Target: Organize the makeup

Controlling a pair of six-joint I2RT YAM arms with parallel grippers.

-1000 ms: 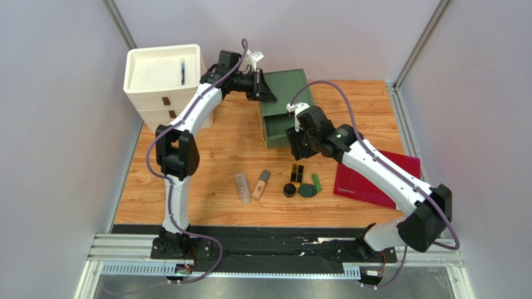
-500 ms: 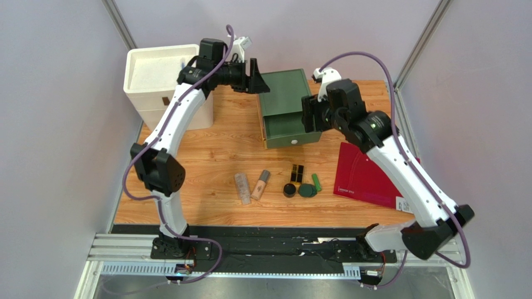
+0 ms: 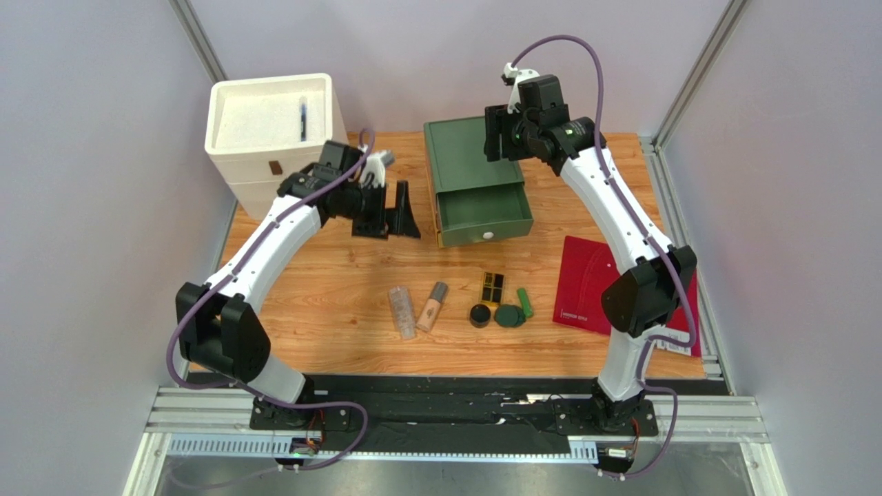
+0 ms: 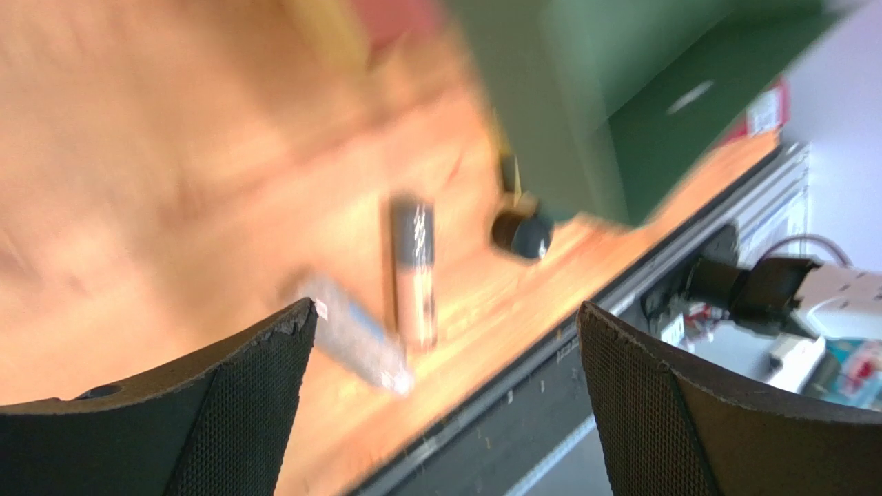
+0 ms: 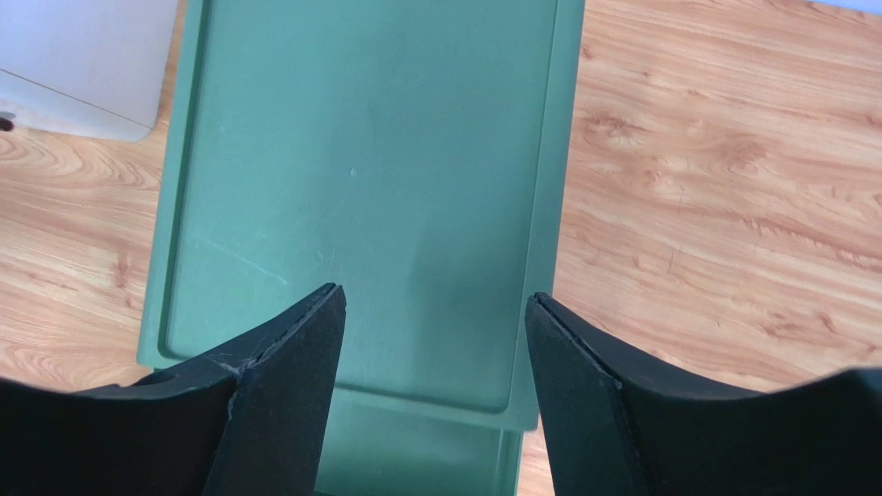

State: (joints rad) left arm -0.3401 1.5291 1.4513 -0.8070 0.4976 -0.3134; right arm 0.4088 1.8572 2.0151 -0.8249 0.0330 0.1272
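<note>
While the makeup (image 3: 432, 306) lies in a row at lower centre, both grippers are empty: left gripper (image 3: 391, 217) wide at centre-left, right gripper (image 3: 503, 143) parted above the box (image 3: 461, 150), upper centre. Best to bring the left down squarely across the clear tube (image 3: 401, 312), spanning its width.

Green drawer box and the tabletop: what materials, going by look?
Green drawer box: likely painted metal or hard plastic. The top is smooth and matte with faint scratches and a moulded raised rim.
Tabletop: wood or wood-look laminate, with a printed-looking grain and a slight sheen.
</note>
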